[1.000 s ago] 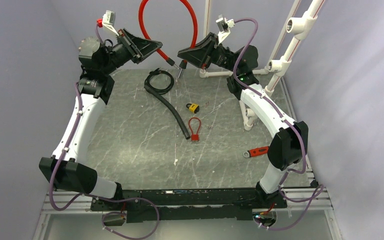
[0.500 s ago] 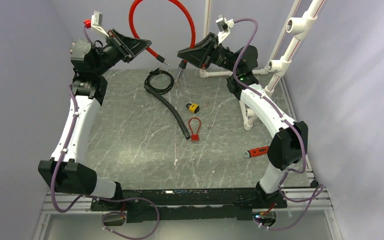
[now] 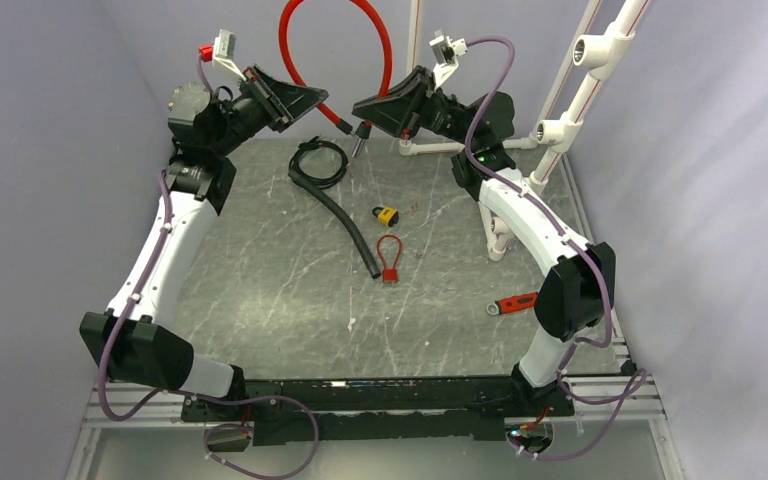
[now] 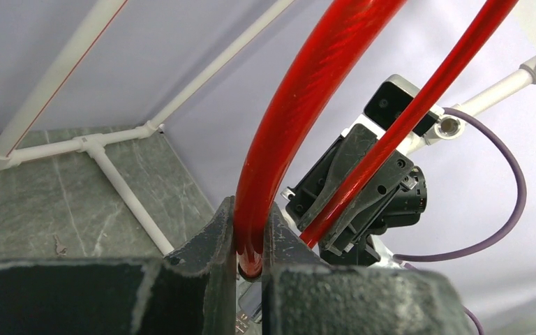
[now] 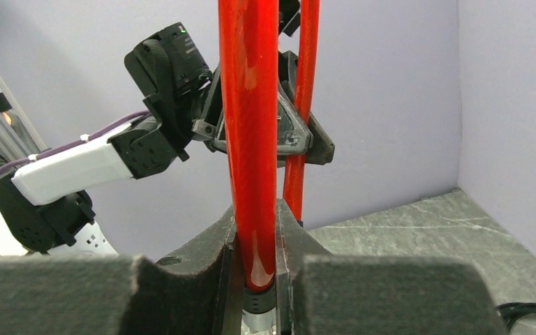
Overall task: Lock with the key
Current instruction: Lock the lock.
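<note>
Closer again, red cable ends; black hose, yellow padlock beneath.

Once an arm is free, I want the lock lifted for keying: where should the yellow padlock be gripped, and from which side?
Probably by its body, across the width, coming straight down: the yellow padlock lies flat on the table, clear of the black hose.

Arched red cable aloft — yellow padlock flat.
</note>
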Robot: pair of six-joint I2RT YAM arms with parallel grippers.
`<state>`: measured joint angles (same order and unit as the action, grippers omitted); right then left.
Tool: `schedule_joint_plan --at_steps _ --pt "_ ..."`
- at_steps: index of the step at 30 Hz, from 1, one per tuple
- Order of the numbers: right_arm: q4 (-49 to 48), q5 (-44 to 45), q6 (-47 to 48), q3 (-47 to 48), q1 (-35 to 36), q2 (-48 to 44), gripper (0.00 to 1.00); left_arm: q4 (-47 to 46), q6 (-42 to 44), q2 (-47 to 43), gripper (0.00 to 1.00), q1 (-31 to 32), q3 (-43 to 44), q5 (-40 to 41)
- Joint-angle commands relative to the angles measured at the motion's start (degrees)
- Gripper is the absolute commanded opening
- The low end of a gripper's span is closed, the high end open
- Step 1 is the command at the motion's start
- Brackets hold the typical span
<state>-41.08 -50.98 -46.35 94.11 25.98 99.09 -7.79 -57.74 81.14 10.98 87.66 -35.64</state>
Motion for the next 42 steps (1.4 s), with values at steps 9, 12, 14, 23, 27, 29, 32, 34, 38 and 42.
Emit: schedule_joint_plan --at_steps 9,12,14,23,27,29,32,34,38,42 --pt "-3.6 -0.3 1.6 1.0 -0.9 -2.5 0.0 -1.6 -1.5 -2.7 0.0 0.6 2.0 -7.1" --pt "-3.3 -0.4 2.0 1.0 -1.2 -2.2 0.0 -1.3 -0.7 -3.2 0.0 0.5 2.6 -7.8" --pt "-3.4 -0.6 2.0 0.8 -1.2 -2.2 0.0 -1.4 -0.5 -3.3 0.0 0.5 3.0 -7.8" --pt "-3.5 -1.6 2.3 -0.9 -1.2 -2.6 0.0 -0.8 0.9 -3.2 0.0 0.5 6.2 -8.5" --pt "-3.5 -1.9 2.7 -1.7 -1.2 -2.8 0.0 0.3 1.3 -3.1 0.0 0.5 8.2 -9.3" --pt "-3.7 -1.8 2.7 -1.8 -1.3 -2.7 0.0 0.6 1.3 -2.8 0.0 0.5 8.9 -10.3" --pt "-4.9 -1.7 1.9 -1.4 -1.6 -2.3 0.0 0.8 2.0 -2.8 0.0 0.5 9.1 -11.1" --pt "-5.6 -1.6 1.1 -0.9 -1.6 -2.2 0.0 2.2 3.3 -3.5 0.0 0.5 8.1 -9.3" --pt "-3.5 0.2 -0.8 -0.2 -1.8 -1.9 0.0 -0.1 11.1 -5.2 0.0 0.8 5.2 -7.0" --pt "8.8 6.0 -7.9 1.5 -1.8 -0.8 0.0 -0.9 27.3 -8.9 0.0 5.0 0.3 -2.1"
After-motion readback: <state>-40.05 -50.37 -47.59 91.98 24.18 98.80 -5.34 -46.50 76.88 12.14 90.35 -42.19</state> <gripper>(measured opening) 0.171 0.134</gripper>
